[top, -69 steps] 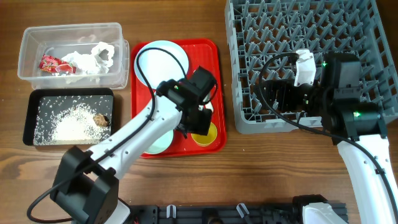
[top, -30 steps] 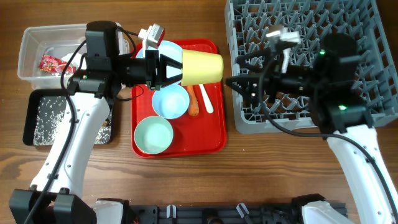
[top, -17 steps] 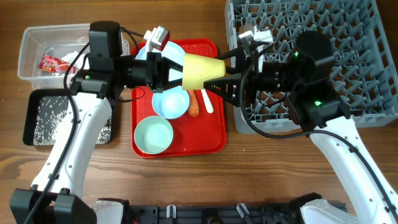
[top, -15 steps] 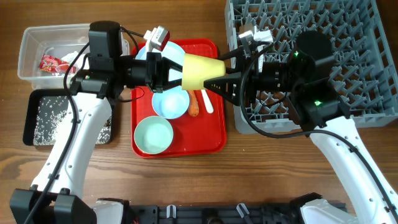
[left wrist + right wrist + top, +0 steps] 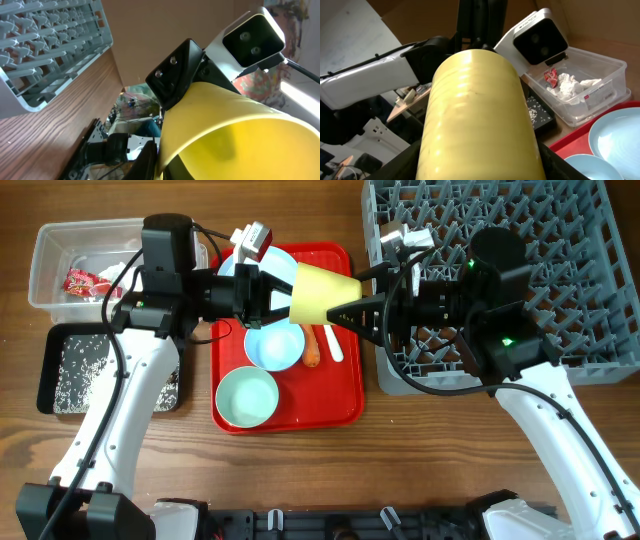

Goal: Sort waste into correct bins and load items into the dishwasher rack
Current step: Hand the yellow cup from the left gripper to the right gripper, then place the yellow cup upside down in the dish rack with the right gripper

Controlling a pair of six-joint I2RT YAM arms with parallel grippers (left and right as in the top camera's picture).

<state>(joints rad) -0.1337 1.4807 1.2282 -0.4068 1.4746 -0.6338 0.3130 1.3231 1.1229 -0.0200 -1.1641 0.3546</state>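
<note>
The small yellow cup [image 5: 320,292] is held on its side in the air above the red serving tray [image 5: 340,408]. My left gripper [image 5: 285,292] is shut on its rim, one finger inside; the cup fills the lower right of the left wrist view [image 5: 250,135]. My right gripper [image 5: 345,298] is shut on the cup's narrow base end, with fingers against both sides of the cup [image 5: 480,115]. On the tray lie the pale blue plate [image 5: 275,260], blue bowl [image 5: 275,345], mint bowl [image 5: 247,397], orange carrot [image 5: 311,350] and white spoon [image 5: 333,345]. The grey rack [image 5: 560,220] is at the right.
The clear tub [image 5: 50,240] at the far left holds the red wrapper [image 5: 82,280] and tissue [image 5: 572,82]. The black tray [image 5: 60,340] below it holds rice [image 5: 75,380]. The brown scrap is hidden under my left arm.
My right gripper has moved left from the rack to the cup and closed around its base. The cup has been lifted off the tray and turned onto its side. My left arm has moved up with it.
</note>
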